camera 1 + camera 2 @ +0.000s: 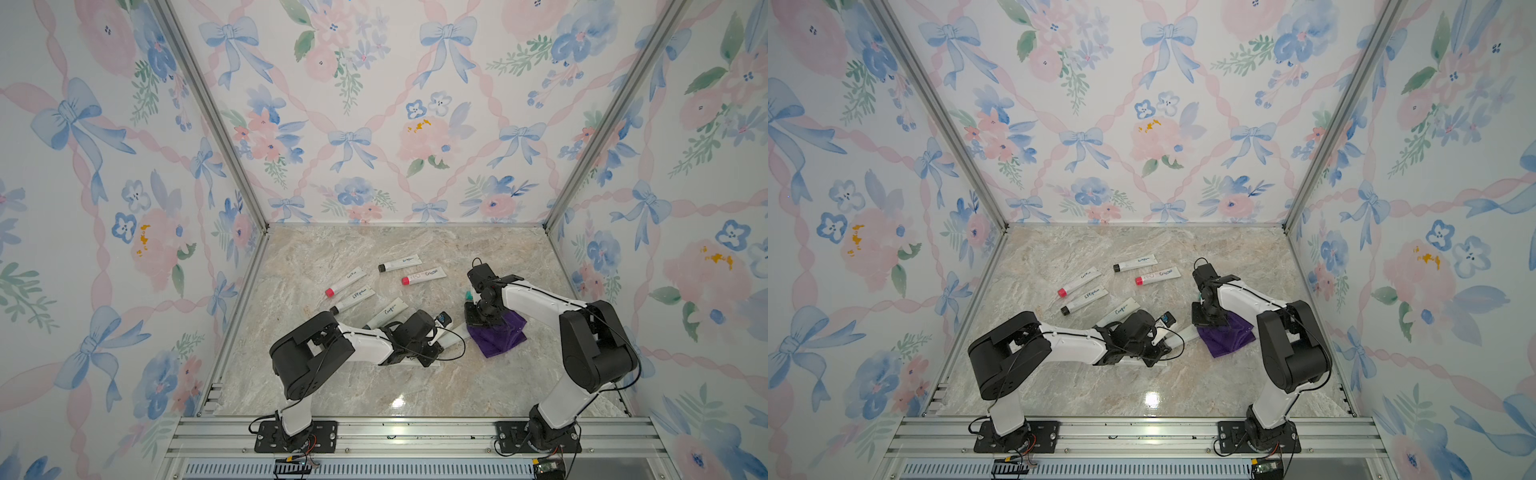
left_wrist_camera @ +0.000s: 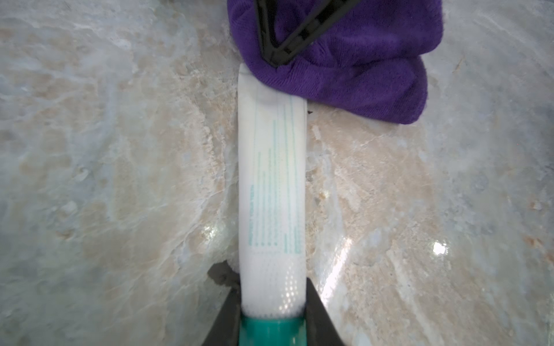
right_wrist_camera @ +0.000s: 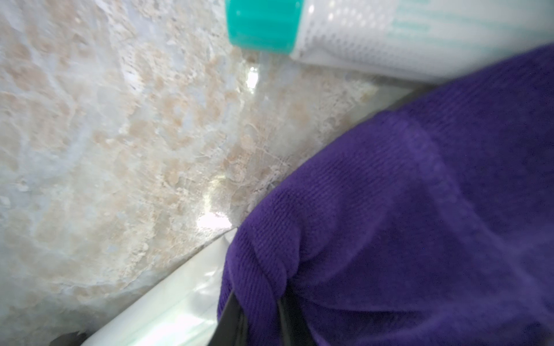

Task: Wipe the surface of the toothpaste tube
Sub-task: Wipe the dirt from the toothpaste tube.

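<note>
The marble-patterned table [image 1: 374, 386] fills the floor of the flower-papered booth, and both arms reach in over its middle from the near rail. The purple cloth [image 1: 500, 337] lies bunched just inside the right arm, touching the table. The right claw [image 3: 260, 317] is closed tight on a fold of it, with the fabric pinched between its black fingers [image 2: 271, 33]. The toothpaste tube [image 2: 272, 179], white with pale green print, stretches between the two claws near the centre of the table. It shows in both top views as a short white strip [image 1: 1187, 333] running from the left wrist to the cloth. Its flat crimped end is tucked under the edge of the cloth and touches it. The left claw [image 2: 272, 299] is clamped shut on the tube's other end, one finger on each side of the shoulder just above the teal cap [image 2: 271, 331]. The tube runs low along the table, but I cannot tell whether it rests on it. Five other tubes [image 1: 352, 301] lie scattered farther back, well apart from the cloth, with pink or black caps. A second teal-capped tube [image 3: 389, 33] sits just beside the right arm and the cloth
</note>
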Robot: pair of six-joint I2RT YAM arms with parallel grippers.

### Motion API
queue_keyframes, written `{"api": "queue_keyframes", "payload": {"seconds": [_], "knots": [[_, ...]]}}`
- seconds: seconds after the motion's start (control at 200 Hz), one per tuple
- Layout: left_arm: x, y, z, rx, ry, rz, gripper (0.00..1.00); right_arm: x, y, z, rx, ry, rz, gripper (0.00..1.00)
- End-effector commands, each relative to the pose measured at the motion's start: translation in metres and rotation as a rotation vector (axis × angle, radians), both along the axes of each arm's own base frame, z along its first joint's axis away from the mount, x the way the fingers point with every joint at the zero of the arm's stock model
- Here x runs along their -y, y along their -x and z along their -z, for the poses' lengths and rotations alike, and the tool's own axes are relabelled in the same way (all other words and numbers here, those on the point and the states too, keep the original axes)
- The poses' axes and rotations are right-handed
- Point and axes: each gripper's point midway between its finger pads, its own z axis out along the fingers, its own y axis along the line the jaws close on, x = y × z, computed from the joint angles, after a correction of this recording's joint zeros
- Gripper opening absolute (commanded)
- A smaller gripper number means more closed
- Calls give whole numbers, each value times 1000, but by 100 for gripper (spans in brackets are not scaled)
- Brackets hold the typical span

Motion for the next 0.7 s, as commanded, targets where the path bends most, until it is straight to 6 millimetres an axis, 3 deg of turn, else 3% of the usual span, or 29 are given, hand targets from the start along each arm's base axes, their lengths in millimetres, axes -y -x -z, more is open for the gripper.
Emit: {"api": "queue_keyframes", "payload": {"seconds": [0.0, 0.195, 0.36, 0.48, 0.695], "knots": [[-5, -2, 2, 0, -10, -24, 18, -13, 24, 8, -81, -16, -43, 17], [-4, -3, 2, 0, -8, -25, 18, -57, 40, -1, -87, -137, -117, 17], [-5, -3, 2, 0, -9, -25, 18, -76, 49, -9, -91, -200, -157, 17], [-5, -3, 1, 1, -8, -27, 18, -63, 43, -4, -92, -157, -137, 17], [-5, -3, 0, 4, -7, -26, 18, -12, 26, 10, -99, 31, -66, 17]]}}
